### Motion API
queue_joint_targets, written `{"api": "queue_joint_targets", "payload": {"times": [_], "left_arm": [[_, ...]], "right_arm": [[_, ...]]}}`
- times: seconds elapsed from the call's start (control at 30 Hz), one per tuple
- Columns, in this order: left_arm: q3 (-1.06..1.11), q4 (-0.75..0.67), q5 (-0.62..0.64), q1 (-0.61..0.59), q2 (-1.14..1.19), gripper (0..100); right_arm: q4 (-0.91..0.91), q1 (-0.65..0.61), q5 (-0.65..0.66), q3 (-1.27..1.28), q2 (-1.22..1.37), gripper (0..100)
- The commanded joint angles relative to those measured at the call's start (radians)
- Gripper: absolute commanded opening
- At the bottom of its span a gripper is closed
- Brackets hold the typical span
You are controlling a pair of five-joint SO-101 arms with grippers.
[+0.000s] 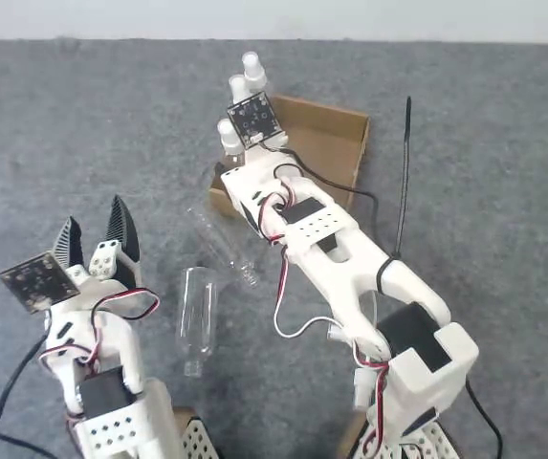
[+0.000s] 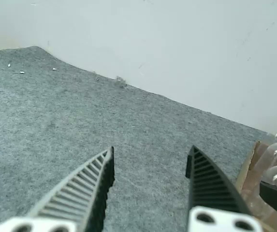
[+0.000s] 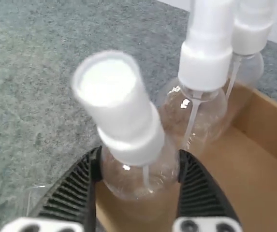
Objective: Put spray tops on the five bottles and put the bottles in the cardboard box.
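My right gripper (image 3: 139,154) is shut on a clear bottle (image 3: 137,178) with a white spray top (image 3: 119,104), held upright at the near-left corner of the cardboard box (image 1: 336,134). Two more topped bottles (image 3: 201,104) (image 3: 247,63) stand in the box just beyond it. In the high view the three spray tops (image 1: 238,91) cluster at the box's left end. Two clear bottles without tops (image 1: 224,244) (image 1: 197,317) lie on the carpet between the arms. My left gripper (image 1: 95,212) is open and holds nothing, raised over the carpet at the left, its fingers (image 2: 92,186) spread wide.
Grey carpet covers the table, with a white wall behind. A thin black rod (image 1: 404,172) stands to the right of the box. The right arm's white links (image 1: 350,258) and cables stretch across the middle.
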Motion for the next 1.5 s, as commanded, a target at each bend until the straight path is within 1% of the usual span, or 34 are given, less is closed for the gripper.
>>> {"api": "queue_joint_targets", "payload": {"times": [0.0,0.17,0.27,0.4,0.9,1.47], "left_arm": [[-0.001,-0.029,-0.008,0.0,-0.017,23],[-0.001,-0.029,-0.008,0.0,-0.017,23],[-0.001,-0.029,-0.008,0.0,-0.017,23],[-0.001,-0.029,-0.008,0.0,-0.017,23],[-0.001,-0.029,-0.008,0.0,-0.017,23],[-0.001,-0.029,-0.008,-0.002,-0.017,23]], "right_arm": [[0.042,0.001,-0.003,-0.068,-0.01,15.4],[0.044,-0.013,0.0,-0.066,-0.01,17.0],[0.045,-0.024,-0.002,-0.064,-0.01,21.0],[0.094,-0.031,-0.005,-0.068,-0.016,25.9],[0.107,-0.033,-0.002,-0.068,-0.024,26.2],[0.438,-0.028,-0.003,-0.066,-0.251,26.1]]}}
